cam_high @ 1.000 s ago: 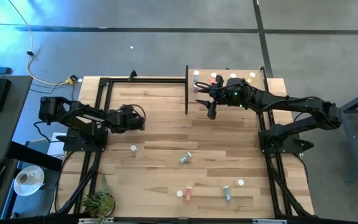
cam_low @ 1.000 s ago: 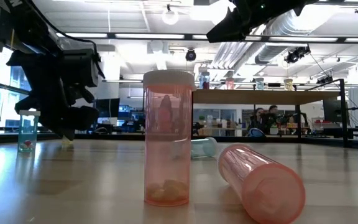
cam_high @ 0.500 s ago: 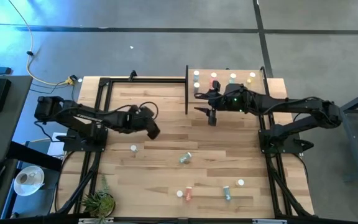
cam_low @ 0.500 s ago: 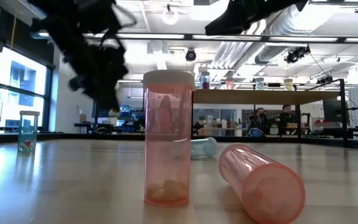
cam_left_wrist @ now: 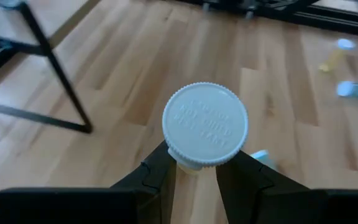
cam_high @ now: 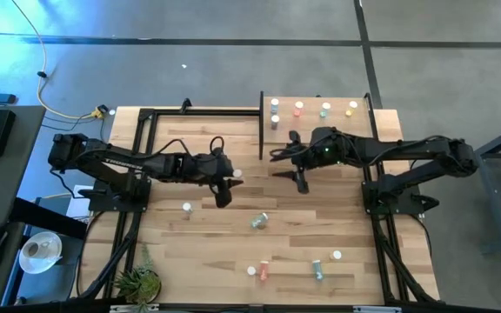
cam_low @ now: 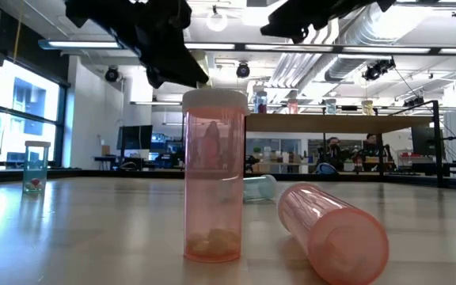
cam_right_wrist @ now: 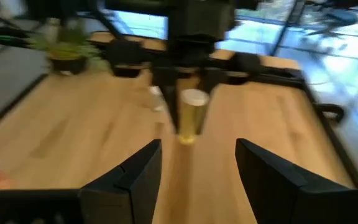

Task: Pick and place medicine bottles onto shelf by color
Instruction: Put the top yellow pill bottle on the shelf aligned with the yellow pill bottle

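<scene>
My left gripper [cam_high: 227, 180] is over the table's middle, shut on a yellow medicine bottle [cam_right_wrist: 190, 118] whose white cap [cam_left_wrist: 205, 124] shows between its fingers [cam_left_wrist: 158, 177]. My right gripper [cam_high: 297, 170] hangs a short way to its right, facing it, open and holding nothing; its fingers [cam_right_wrist: 129, 180] stand wide apart. The shelf [cam_high: 313, 126] sits at the back right with several bottles [cam_high: 298, 108] on it. More bottles lie on the table: one small bottle [cam_high: 187, 207], a lying bottle [cam_high: 259, 222], a pink bottle [cam_high: 263, 271] and a teal bottle [cam_high: 317, 268].
Black frame posts [cam_high: 261, 126] stand at the shelf's left edge and along the table's sides. A potted plant [cam_high: 137, 280] sits at the front left corner. In the low view an upright pink bottle [cam_low: 212, 174] and a lying pink bottle [cam_low: 335, 233] stand close.
My left arm has swung right from the table's left side to its middle, carrying the yellow bottle. My right gripper has come away from the shelf toward the table's middle.
</scene>
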Robot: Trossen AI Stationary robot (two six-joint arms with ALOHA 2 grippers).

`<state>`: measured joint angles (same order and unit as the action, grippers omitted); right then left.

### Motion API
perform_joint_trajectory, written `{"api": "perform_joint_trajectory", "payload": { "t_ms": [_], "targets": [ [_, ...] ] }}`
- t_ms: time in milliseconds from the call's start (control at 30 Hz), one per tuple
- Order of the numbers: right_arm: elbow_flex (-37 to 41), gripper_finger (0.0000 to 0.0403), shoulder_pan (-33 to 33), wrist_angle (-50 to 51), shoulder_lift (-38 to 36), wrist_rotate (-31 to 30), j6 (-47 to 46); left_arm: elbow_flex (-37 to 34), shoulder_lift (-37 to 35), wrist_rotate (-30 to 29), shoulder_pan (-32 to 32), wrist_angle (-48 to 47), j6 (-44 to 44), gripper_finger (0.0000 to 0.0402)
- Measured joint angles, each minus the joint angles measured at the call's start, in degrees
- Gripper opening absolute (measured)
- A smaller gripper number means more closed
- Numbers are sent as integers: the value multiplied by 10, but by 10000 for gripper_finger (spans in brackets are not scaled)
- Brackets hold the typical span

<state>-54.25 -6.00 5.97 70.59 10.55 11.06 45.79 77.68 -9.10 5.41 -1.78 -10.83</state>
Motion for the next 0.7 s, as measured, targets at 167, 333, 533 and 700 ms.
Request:
{"api": "perform_joint_trajectory", "payload": {
  "t_ms": [167, 333, 533, 700],
  "targets": [
    [0, 197, 19, -16, 23, 6, -6, 0, 9, 15, -4, 5, 0, 89],
    [0, 197, 33, -47, 64, 5, -6, 1, 36, 16, -18, 11, -7, 89],
    [0, 197, 35, -79, 111, 5, -20, 6, 73, 10, -29, 18, -16, 89],
    [0, 197, 35, -104, 140, 5, -23, 35, 109, 10, -29, -1, -20, 89]
  ]
}}
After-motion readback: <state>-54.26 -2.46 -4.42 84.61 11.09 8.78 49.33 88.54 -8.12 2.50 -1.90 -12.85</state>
